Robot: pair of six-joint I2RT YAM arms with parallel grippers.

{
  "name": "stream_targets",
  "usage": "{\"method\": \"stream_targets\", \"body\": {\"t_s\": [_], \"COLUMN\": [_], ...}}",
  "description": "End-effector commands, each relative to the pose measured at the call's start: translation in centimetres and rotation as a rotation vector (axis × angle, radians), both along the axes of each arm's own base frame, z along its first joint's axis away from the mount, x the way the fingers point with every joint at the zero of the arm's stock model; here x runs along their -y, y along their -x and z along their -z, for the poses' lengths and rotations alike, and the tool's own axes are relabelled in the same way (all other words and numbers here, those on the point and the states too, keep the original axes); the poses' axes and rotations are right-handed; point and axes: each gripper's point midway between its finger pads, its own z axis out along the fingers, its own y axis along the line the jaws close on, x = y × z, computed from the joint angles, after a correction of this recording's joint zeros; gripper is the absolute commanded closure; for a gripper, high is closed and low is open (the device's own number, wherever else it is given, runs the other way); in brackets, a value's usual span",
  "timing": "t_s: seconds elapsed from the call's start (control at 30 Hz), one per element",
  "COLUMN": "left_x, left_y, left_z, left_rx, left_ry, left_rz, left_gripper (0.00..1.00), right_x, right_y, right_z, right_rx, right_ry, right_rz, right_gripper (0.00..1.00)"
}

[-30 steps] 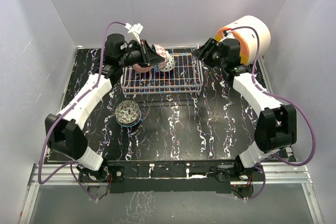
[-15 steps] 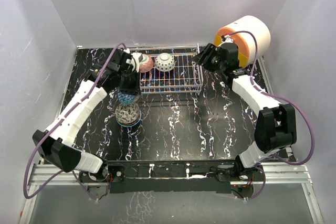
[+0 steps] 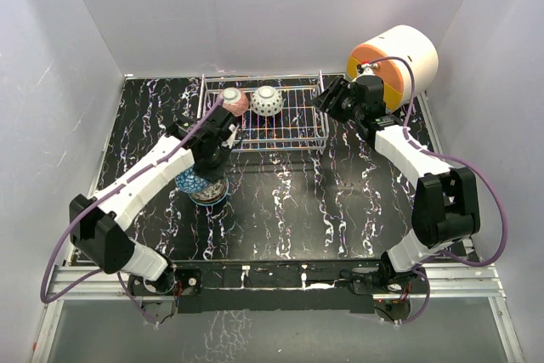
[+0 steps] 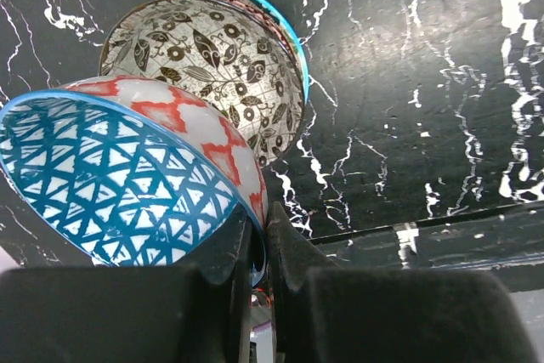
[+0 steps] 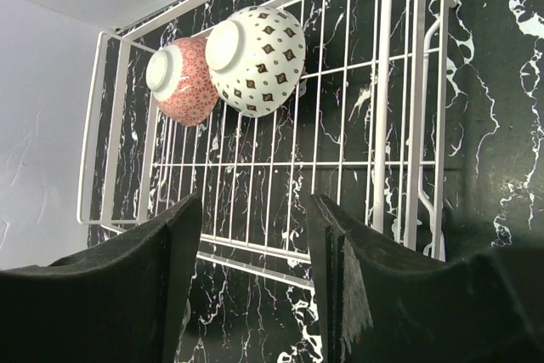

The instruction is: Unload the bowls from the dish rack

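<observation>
Blue-triangle bowl [image 4: 110, 176] clamped by rim in L gripper [image 4: 260, 240], tilted over leaf-print bowl [image 4: 221, 65]; R gripper [image 5: 255, 244] fingers apart, by dish rack [image 5: 382, 125] w/ red bowl [image 5: 183, 82], white bowl [image 5: 255, 57]

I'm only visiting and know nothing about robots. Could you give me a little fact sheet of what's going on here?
Bowls in dish rack: two, pink bowl and white bowl, foot rings showing
Bowls on table: nested stack, leaf-patterned one on top
Left jaws: shut on blue-lined bowl, tilted over the stack
Right jaws: open, empty, at the rack's right end
</observation>
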Motion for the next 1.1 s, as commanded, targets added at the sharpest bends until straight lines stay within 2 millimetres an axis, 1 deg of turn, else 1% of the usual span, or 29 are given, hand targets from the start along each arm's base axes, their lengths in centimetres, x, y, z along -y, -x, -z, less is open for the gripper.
{"method": "stream_targets", "body": {"t_s": [0.0, 0.1, 0.17, 0.33, 0.57, 0.83, 0.87, 1.03, 1.07], "left_x": [-0.8, -0.6, -0.5, -0.1, 0.0, 0.0, 0.0, 0.1, 0.1], "left_y": [-0.6, -0.6, -0.5, -1.1, -1.0, -0.9, -0.9, -0.7, -0.7], "left_z": [1.2, 3.0, 3.8, 4.5, 6.0, 6.5, 6.5, 6.0, 5.8], "left_rx": [0.016, -0.020, -0.039, -0.032, -0.061, -0.079, -0.080, -0.075, -0.074], "left_ry": [-0.080, -0.097, -0.105, -0.105, -0.120, -0.131, -0.127, -0.111, -0.110], "left_rz": [-0.005, 0.008, 0.013, 0.019, 0.024, 0.028, 0.029, 0.031, 0.031], "left_gripper": [1.00, 1.00, 1.00, 1.00, 1.00, 1.00, 0.99, 0.74, 0.73], "right_x": [-0.3, -0.3, -0.2, 0.0, 0.1, 0.1, 0.1, -0.1, -0.1], "right_y": [-0.5, -0.4, -0.3, -0.1, -0.1, -0.1, -0.2, -0.2, -0.2], "right_z": [-1.7, -1.4, -1.2, -0.8, -0.6, -0.6, -0.6, -0.6, -0.6], "right_rx": [0.075, 0.071, 0.068, 0.060, 0.059, 0.058, 0.057, 0.056, 0.055], "right_ry": [-0.020, -0.017, -0.014, 0.000, 0.005, 0.007, 0.007, 0.002, 0.000], "right_rz": [-0.011, -0.010, -0.010, -0.002, -0.001, -0.002, 0.000, -0.009, -0.010], "right_gripper": [0.45, 0.45, 0.45, 0.45, 0.45, 0.45, 0.45, 0.45, 0.45]}}
